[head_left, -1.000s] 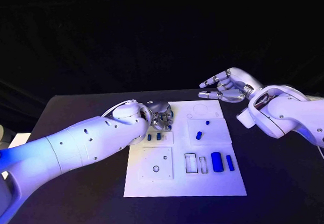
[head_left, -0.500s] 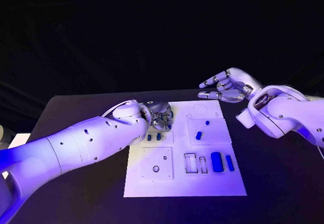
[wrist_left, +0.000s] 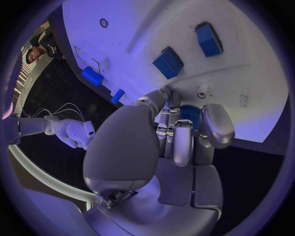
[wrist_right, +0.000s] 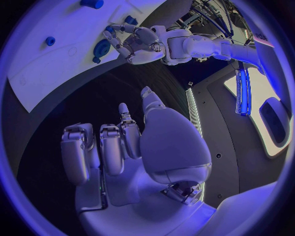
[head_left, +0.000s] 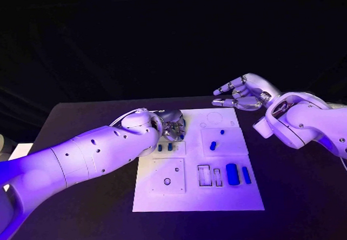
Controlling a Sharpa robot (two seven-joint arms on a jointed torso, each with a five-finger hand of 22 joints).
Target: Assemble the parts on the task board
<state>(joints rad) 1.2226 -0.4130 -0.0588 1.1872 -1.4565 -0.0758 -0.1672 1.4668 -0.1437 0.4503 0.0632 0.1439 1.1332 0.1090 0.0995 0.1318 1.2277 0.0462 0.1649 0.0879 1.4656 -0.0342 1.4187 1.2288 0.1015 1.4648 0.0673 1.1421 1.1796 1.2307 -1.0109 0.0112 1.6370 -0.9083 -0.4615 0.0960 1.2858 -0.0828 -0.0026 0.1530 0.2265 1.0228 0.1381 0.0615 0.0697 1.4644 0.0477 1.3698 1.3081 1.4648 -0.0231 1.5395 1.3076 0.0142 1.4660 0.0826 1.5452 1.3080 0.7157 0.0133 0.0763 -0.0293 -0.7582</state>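
Slippage is the main risk: the left hand [wrist_left: 175, 142] has its fingers [wrist_left: 216, 124] curled close around a blue part [wrist_left: 189, 114] at the board's [head_left: 224, 198] far left corner, and only a sliver of that part shows between them, so a weak or off-centre hold could let it tip or drop as it lifts. Whether the part is truly clamped or merely touched, I cannot tell for sure; the fingers look nearly closed on it. Crowding is a second worry, since two blue blocks [wrist_left: 167, 62] stand just beside the fingers on the board, and a sideways swing could knock them. In the head view the left hand [head_left: 170, 124] sits over that same corner, hiding what lies under it. The right hand [head_left: 241, 92] hovers above the table past the board's far right corner, fingers [wrist_right: 76, 150] apart and lightly bent, holding nothing and touching nothing. Other parts [head_left: 232, 173] lie beside empty outlines near the board's near right side, well apart from both hands.
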